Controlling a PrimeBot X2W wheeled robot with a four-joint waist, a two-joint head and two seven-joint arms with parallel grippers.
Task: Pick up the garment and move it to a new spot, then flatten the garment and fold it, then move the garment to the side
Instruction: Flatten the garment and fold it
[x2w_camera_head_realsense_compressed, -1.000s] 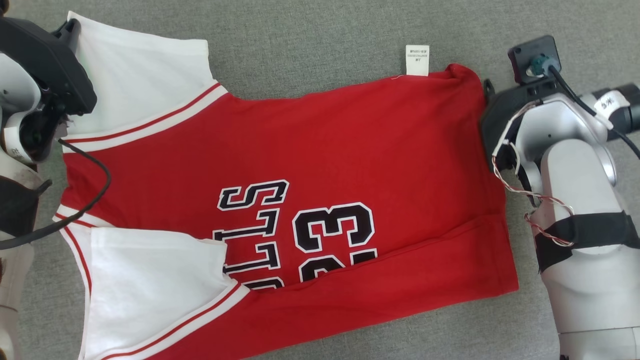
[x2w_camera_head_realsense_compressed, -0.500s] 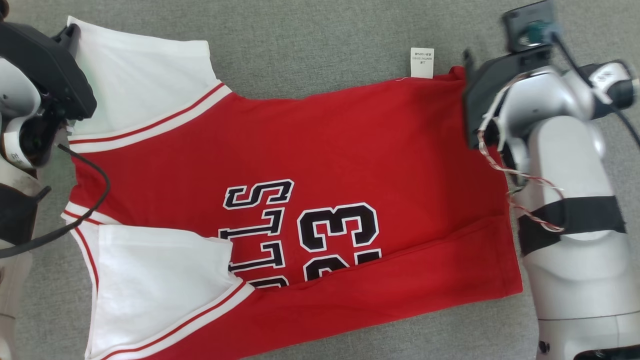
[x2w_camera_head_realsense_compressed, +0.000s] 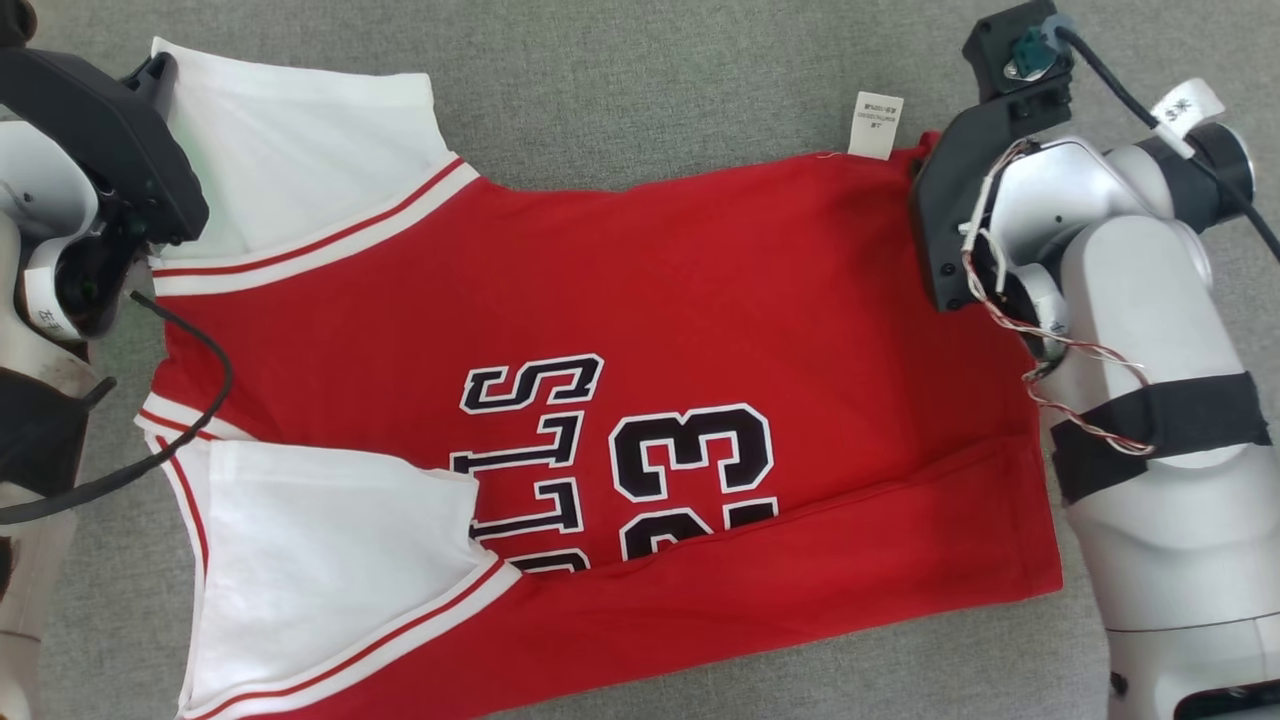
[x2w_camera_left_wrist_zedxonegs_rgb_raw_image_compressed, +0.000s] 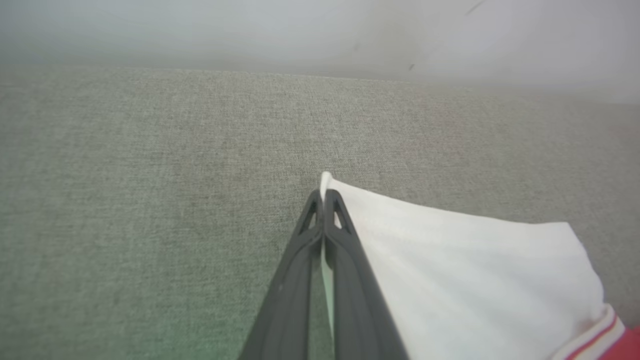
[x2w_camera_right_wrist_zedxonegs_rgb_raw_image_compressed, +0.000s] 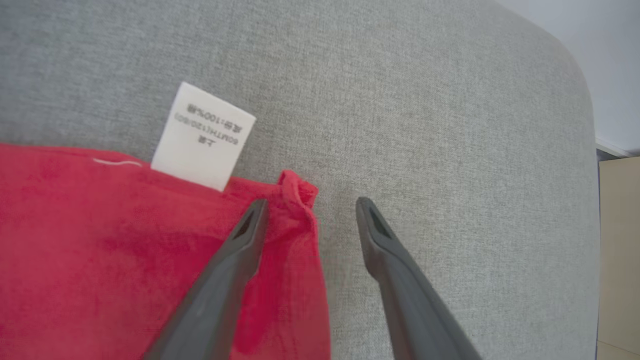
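Note:
The garment (x2w_camera_head_realsense_compressed: 640, 300), a red jersey with white sleeves and a black "23", lies on the grey fabric surface (x2w_camera_head_realsense_compressed: 650, 80) with its lower side folded over the front. My left gripper (x2w_camera_left_wrist_zedxonegs_rgb_raw_image_compressed: 324, 197) is shut on the corner of the upper white sleeve (x2w_camera_left_wrist_zedxonegs_rgb_raw_image_compressed: 475, 270), at the far left of the head view (x2w_camera_head_realsense_compressed: 158, 72). My right gripper (x2w_camera_right_wrist_zedxonegs_rgb_raw_image_compressed: 311, 205) is open and straddles the puckered red hem corner (x2w_camera_right_wrist_zedxonegs_rgb_raw_image_compressed: 299, 192). One finger lies over the red cloth and the other over bare grey fabric. A white care label (x2w_camera_right_wrist_zedxonegs_rgb_raw_image_compressed: 202, 136) sticks out just beside it (x2w_camera_head_realsense_compressed: 876, 125).
The grey surface curves down to a rounded edge (x2w_camera_right_wrist_zedxonegs_rgb_raw_image_compressed: 585, 100) on the right, with a pale wall and a beige panel (x2w_camera_right_wrist_zedxonegs_rgb_raw_image_compressed: 620, 250) beyond. A black cable (x2w_camera_head_realsense_compressed: 190, 400) from my left arm hangs over the jersey's left side. My right forearm (x2w_camera_head_realsense_compressed: 1150, 400) stands beside the hem.
My right gripper has moved from beside the jersey's right edge up and in over its hem corner by the label. The left gripper keeps its hold on the sleeve. The jersey has shifted slightly to the right.

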